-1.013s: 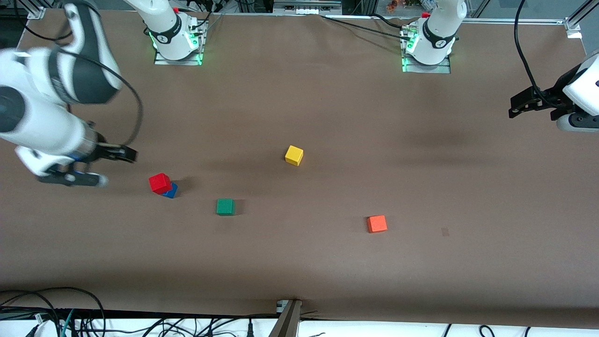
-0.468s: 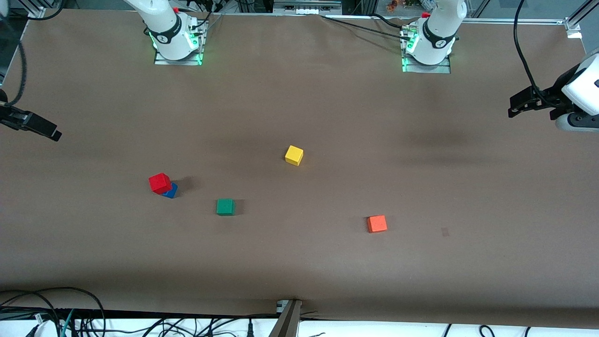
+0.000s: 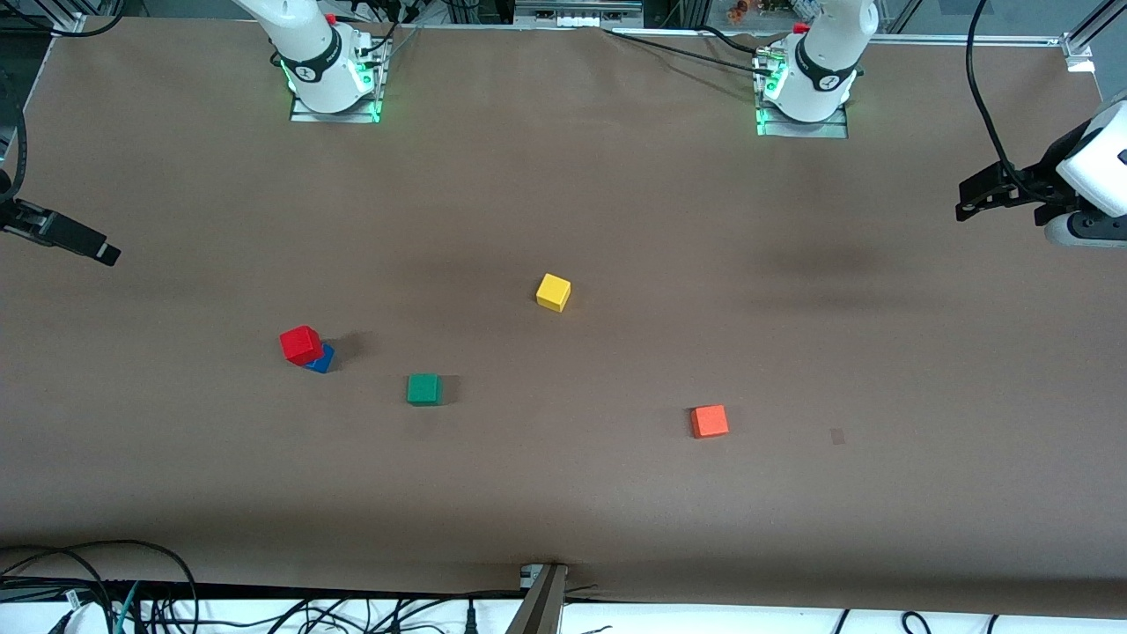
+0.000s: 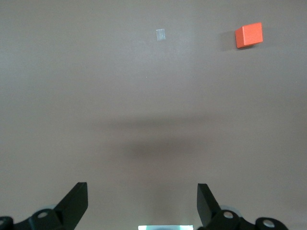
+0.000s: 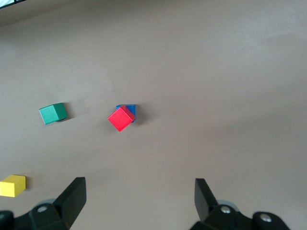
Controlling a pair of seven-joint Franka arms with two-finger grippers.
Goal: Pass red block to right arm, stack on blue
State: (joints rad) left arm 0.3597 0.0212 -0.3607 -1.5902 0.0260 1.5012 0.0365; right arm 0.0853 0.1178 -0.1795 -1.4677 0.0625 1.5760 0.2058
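The red block sits on the blue, and both arms are drawn off to their own ends of the table, so the stacking looks done and the step in hand is, by my reading, simply to clear away and wait without upsetting the pair. To do that well, each arm should keep high and well apart from the stack, with no sweep low over the table near it, since the top cube is not squarely seated and a brush would likely tip it. The right gripper hangs over bare table at the right arm's end, its fingers spread wide with nothing between them; the left gripper waits over bare table at the left arm's end, equally wide open and empty. In the right wrist view the red block is a small bright cube with clean, sharp edges, turned at an angle to the blue cube beneath it, so that only a corner and a strip of blue show past it. It seems to overhang the blue on one side, though how much of its base is truly supported is hard to tell from these angles. The stack stands toward the right arm's end, near the green cube and well apart from the yellow cube and the orange cube
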